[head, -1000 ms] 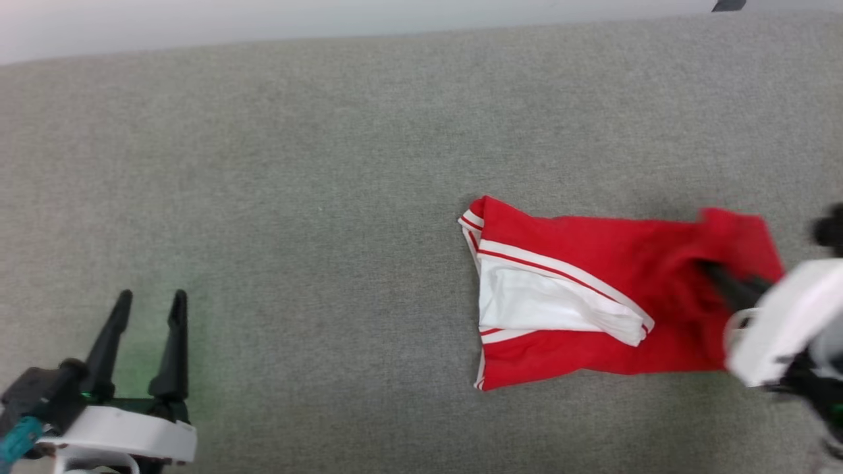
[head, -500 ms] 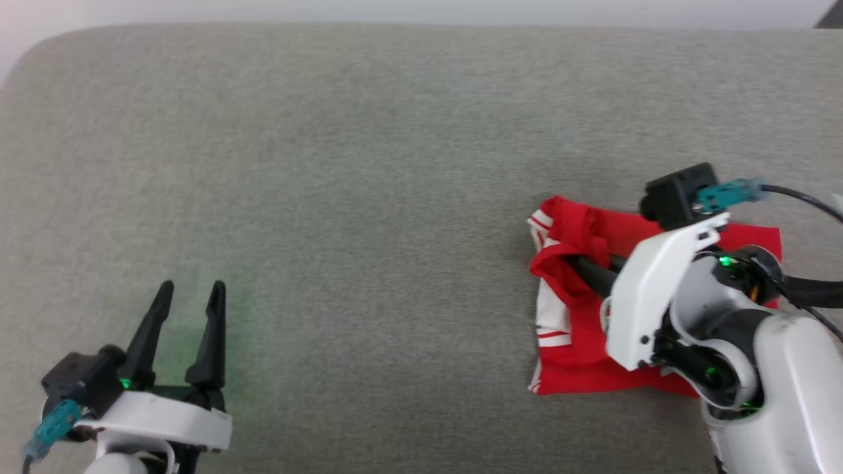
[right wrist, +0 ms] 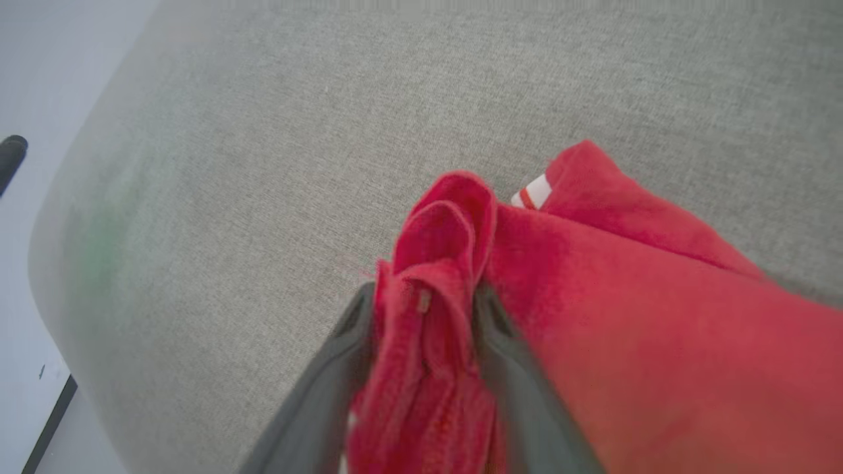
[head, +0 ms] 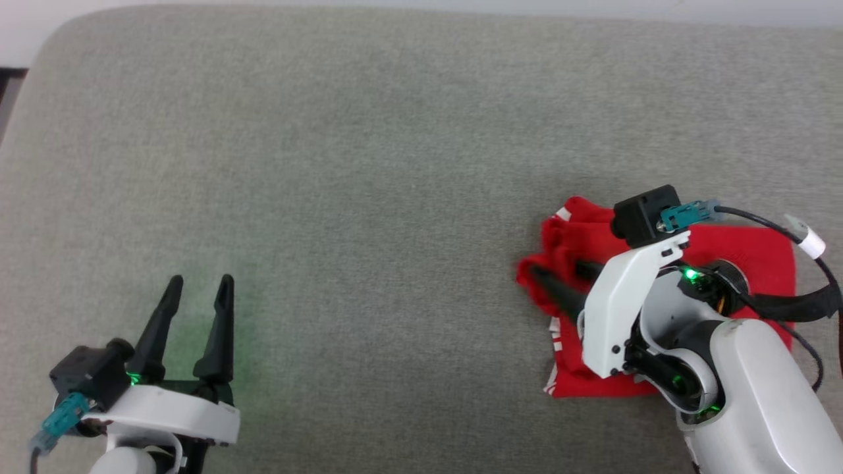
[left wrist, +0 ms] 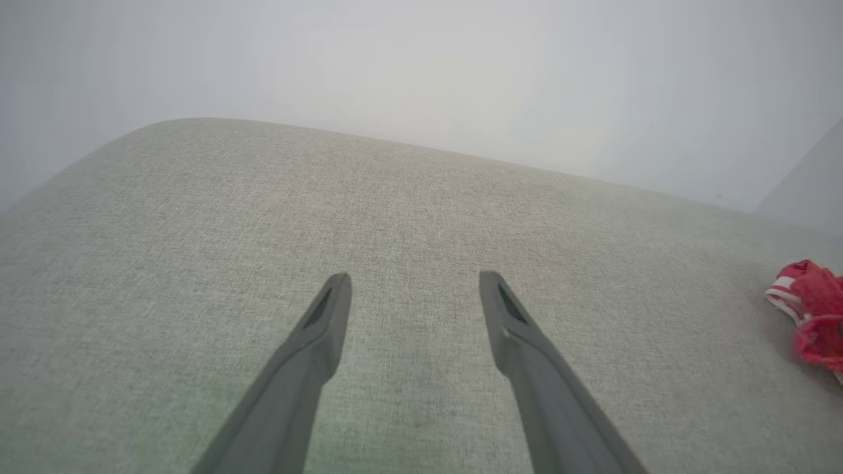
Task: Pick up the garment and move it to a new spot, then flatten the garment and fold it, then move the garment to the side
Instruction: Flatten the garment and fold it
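The garment, a red shirt with white stripe trim, lies folded and bunched on the grey fabric surface at the right. My right gripper reaches over it to its left edge. In the right wrist view its fingers are parted, with a bunched red fold of the garment still between them at the gripper. My left gripper stands open over bare fabric at the lower left, far from the shirt. The left wrist view shows that gripper with nothing between its fingers and the garment at the right edge.
The grey cushion has a rounded far-left corner, with pale floor and a dark strip beyond it. A black cable loops off my right wrist above the shirt.
The camera has shifted. My right gripper has carried the shirt's right part over to the left, bunching it, and its fingers have parted. The left gripper stays open.
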{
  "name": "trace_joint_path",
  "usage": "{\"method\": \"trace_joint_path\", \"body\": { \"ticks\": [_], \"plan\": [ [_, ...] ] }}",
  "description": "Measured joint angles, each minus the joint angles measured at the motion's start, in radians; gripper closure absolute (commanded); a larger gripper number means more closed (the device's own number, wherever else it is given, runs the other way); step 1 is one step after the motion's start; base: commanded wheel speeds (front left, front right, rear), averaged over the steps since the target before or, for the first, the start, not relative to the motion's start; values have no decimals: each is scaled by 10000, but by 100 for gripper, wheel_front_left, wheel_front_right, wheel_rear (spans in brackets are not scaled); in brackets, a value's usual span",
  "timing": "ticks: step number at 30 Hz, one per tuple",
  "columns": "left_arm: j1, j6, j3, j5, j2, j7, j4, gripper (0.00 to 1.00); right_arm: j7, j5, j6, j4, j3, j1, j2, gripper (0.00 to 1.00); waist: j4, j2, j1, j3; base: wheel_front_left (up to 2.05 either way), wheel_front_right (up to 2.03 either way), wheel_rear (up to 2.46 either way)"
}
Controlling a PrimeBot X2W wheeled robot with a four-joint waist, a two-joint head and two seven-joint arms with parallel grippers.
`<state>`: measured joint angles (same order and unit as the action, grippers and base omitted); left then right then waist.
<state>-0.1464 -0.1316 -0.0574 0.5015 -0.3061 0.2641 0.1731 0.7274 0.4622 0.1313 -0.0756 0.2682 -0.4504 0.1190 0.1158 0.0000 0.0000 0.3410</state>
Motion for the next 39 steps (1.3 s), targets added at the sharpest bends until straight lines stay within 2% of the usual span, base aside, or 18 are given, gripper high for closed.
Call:
{"method": "trace_joint_path", "body": {
  "ticks": [5,13,17,20,28,35,39],
  "plan": [
    [150,0,98,-44,-73,0,-42,0,-435,341,0,17,174,16,130,0,-335,0,0,-270,0,0,0],
    [486,0,136,-167,-136,0,-27,0,-1655,1174,2,153,368,413,892,0,-1071,0,0,-751,0,0,0],
    [564,0,253,-176,-140,2,-13,0,-2821,1430,2,-119,376,683,1239,0,-1463,0,0,-971,0,0,0],
    [721,2,282,-192,-146,0,40,0,-4059,1181,0,-598,198,738,1413,0,-1749,0,-1,-1117,0,0,0],
    [1217,2,890,-395,-56,0,228,0,-7010,443,2,-2165,-25,938,1195,0,-2374,0,0,-1613,0,0,0],
    [1784,0,1338,-859,180,0,-42,0,-8612,123,2,-2771,-61,1189,1174,0,-2614,0,0,-2180,0,0,0],
    [2150,2,1517,-1122,408,0,-270,0,-9154,-69,2,-2869,-196,1432,1304,0,-2576,0,0,-2513,0,0,0]
  ]
}}
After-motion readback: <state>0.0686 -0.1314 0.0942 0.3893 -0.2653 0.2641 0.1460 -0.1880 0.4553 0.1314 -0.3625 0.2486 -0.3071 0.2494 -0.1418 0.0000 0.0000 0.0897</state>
